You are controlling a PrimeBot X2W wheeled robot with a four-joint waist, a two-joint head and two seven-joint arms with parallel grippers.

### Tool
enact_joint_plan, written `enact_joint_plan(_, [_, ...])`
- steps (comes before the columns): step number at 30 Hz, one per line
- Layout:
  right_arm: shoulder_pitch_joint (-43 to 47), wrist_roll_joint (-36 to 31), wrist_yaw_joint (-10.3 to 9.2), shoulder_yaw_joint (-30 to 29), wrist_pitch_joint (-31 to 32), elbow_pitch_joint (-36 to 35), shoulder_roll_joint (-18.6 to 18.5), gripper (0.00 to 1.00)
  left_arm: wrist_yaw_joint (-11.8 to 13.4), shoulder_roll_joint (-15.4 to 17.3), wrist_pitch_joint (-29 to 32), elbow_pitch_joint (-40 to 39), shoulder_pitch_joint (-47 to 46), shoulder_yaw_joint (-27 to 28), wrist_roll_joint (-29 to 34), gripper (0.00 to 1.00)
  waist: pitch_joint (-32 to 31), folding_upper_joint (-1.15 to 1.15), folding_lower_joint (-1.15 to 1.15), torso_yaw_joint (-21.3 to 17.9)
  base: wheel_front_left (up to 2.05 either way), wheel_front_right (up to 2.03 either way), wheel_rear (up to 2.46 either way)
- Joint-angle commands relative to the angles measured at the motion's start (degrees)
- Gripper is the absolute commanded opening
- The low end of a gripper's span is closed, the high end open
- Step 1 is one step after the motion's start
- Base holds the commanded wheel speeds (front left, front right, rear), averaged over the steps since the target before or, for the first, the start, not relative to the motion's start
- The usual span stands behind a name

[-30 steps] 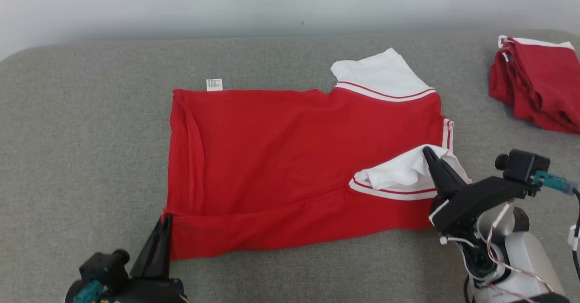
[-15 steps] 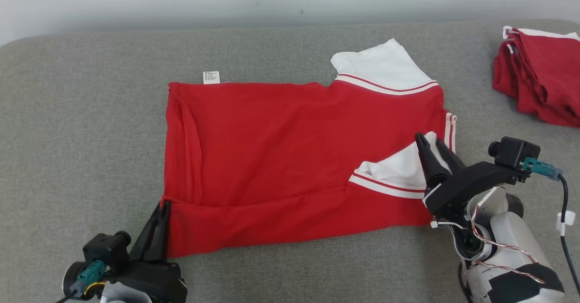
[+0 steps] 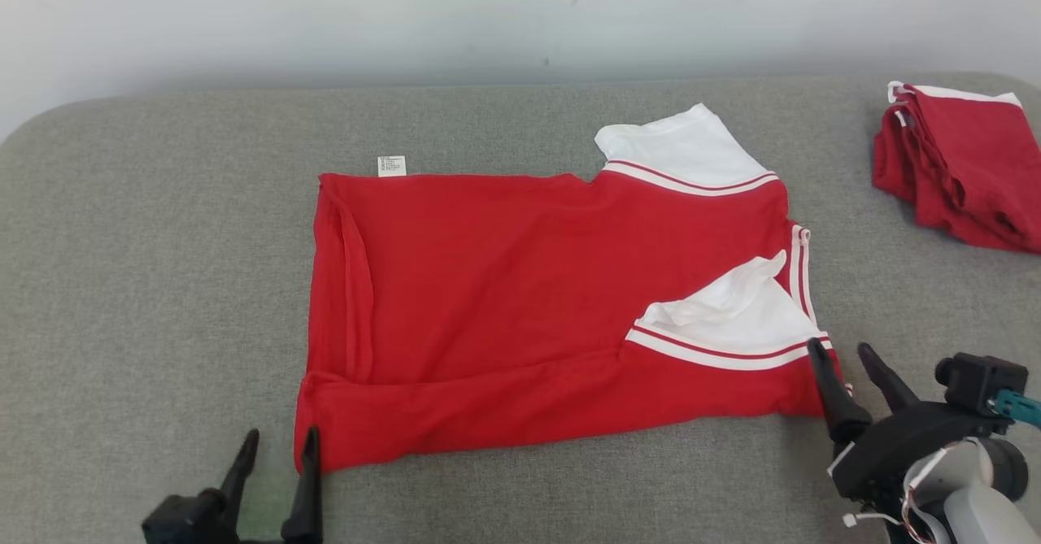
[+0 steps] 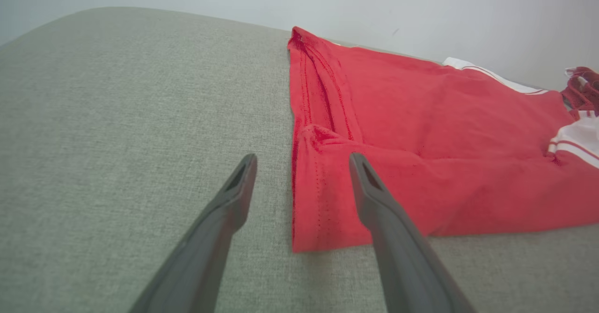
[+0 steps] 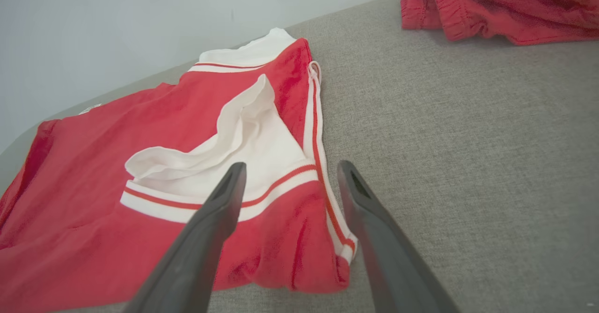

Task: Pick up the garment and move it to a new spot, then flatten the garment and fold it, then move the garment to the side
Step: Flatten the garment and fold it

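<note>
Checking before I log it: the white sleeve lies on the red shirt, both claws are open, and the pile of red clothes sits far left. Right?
No. The head view shows the pile of red clothes far right. The white sleeve lies on the red shirt, and the left claw and right claw are open.

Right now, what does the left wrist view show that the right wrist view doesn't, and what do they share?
Left wrist view, not the right: the left gripper, open, its fingers framing the shirt's hem corner.
Right wrist view, not the left: the right gripper, open, its fingers framing the shirt's collar-end corner.
Both: the red shirt, its folded-in white sleeve, the grey cushion and the pile of red clothes.
</note>
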Motion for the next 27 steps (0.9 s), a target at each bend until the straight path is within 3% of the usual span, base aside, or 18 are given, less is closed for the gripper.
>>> enact_joint_plan(1, [0.7, -0.44, -0.12, -0.26, -0.28, -0.33, -0.9, 1.0, -0.09, -0.38, -0.15, 0.37, 0.76, 0.04, 0.87, 1.0, 0.16, 0.0, 0.01, -0.09, 0.0, 0.0, 0.0])
enact_joint_plan(12, [1.21, -3.13, -0.12, 0.24, -0.05, 1.9, 0.05, 1.0, -0.48, -0.83, -0.17, 6.68, -2.32, -0.65, 1.18, 1.0, 2.85, 0.0, 0.01, -0.72, 0.0, 0.0, 0.0])
enact_joint_plan(13, [1.06, -4.03, -0.12, 0.92, 0.06, 2.74, -0.06, 0.69, -0.58, -1.12, -0.16, 8.36, -3.08, -0.48, 0.57, 1.0, 2.97, 0.0, 0.01, -0.75, 0.0, 0.0, 0.0])
enact_joint_plan(14, [0.96, -4.35, -0.12, 1.3, -0.17, 2.98, -0.07, 0.0, -0.65, -1.24, -0.16, 8.94, -3.6, -0.55, 0.21, 0.49, 2.97, 0.0, 0.01, -0.76, 0.0, 0.0, 0.0])
enact_joint_plan(15, [0.9, -4.41, -0.12, 1.6, -0.49, 3.27, 0.0, 0.0, -0.75, -1.18, -0.06, 10.1, -3.92, -1.12, -0.04, 0.0, 2.9, 0.0, 0.01, -0.79, 0.0, 0.0, 0.0])
enact_joint_plan(27, [5.17, -2.18, -0.12, 0.85, -3.48, 2.82, -0.13, 0.0, -0.87, -0.47, -0.12, 11.98, -1.53, -3.19, -1.69, 0.0, -1.86, 0.0, 0.01, -0.08, 0.0, 0.0, 0.0])
